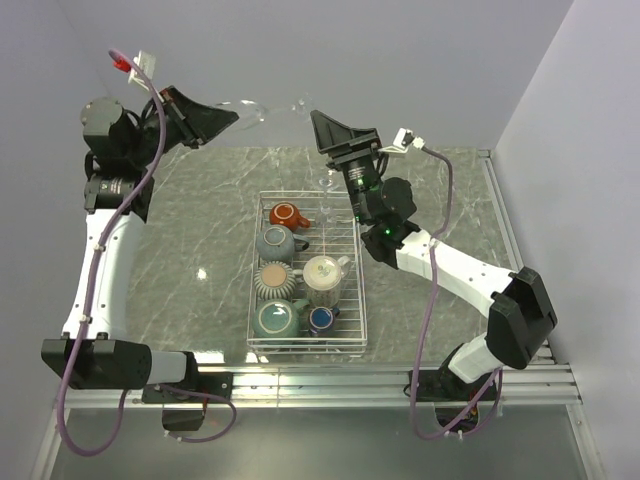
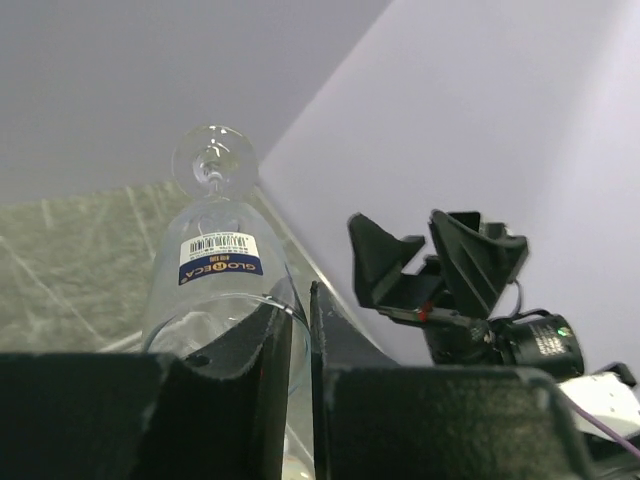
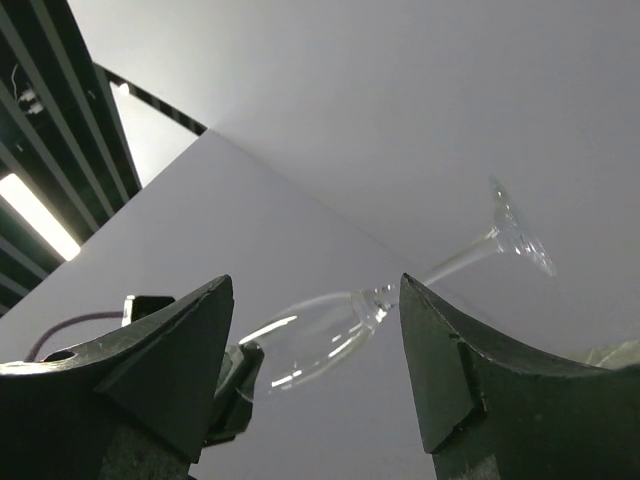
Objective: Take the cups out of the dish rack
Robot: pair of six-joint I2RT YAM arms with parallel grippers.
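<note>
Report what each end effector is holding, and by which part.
The left end effector pinches a clear stemmed glass at the rim of its bowl, foot pointing away. The right end effector is open, holding nothing.

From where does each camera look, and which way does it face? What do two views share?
Top external: above and behind the arms, facing down on the table and dish rack; left arm and right arm show whole.
Left wrist: on the left arm, facing along the left gripper, shut on the stemmed glass, toward the wall; its fingers show.
Right wrist: tilted upward at wall and ceiling, between the open right gripper fingers.
Shared: all three show the glass.
</note>
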